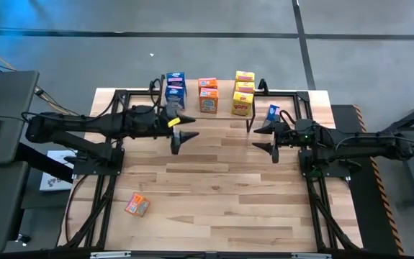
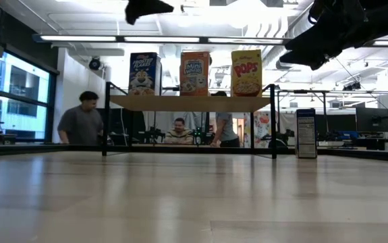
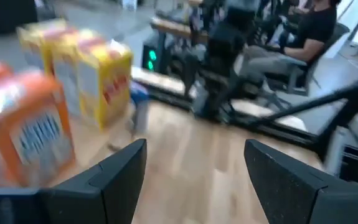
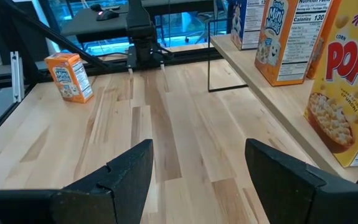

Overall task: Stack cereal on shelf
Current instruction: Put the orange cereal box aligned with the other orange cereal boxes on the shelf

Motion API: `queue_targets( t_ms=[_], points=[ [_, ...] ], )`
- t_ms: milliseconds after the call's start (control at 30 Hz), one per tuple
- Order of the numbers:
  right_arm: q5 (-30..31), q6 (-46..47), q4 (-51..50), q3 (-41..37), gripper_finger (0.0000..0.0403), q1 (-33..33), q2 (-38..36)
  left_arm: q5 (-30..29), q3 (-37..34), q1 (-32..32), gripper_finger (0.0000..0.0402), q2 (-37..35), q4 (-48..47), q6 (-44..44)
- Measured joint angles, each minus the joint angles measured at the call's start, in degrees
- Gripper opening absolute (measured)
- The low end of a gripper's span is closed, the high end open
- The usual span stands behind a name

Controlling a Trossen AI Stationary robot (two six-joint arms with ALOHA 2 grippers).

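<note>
Behind the surface (image 1: 214, 180) you see people seated in the room. Your shelf (image 1: 214, 108) at the far edge carries blue (image 1: 175, 88), orange (image 1: 207, 95) and yellow cereal (image 1: 243, 93) rows. One blue box (image 1: 273, 114) stands right of it; one orange box (image 1: 137, 205) lies near-left. Your left tool (image 1: 183, 134) and right tool (image 1: 264, 137) hover empty, fingers apart.

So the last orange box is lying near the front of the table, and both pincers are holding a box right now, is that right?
Not quite. The orange box does lie near the table's front, but neither pincer holds anything. The wrist views show the left pincer and the right pincer open, with only bare wood between the fingers.
</note>
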Motion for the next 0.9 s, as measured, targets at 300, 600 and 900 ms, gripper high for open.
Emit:
queue_targets(
  t_ms=[300, 600, 900],
  points=[
    [0.00, 0.03, -0.62, 0.00, 0.0248, 0.00, 0.02, -2.40, -0.03, -13.01, 0.0262, -2.94, -1.23, -8.77],
    [0.07, -0.68, -0.54, 0.00, 0.0248, 0.00, 0.02, -16.30, 10.19, -22.95, 0.0260, -1.56, -13.87, -8.90],
    [1.50, -6.39, 0.97, 0.00, 0.0248, 0.00, 0.02, -28.51, 14.95, -27.79, 0.0260, -1.22, -32.39, -23.50]
  ],
)
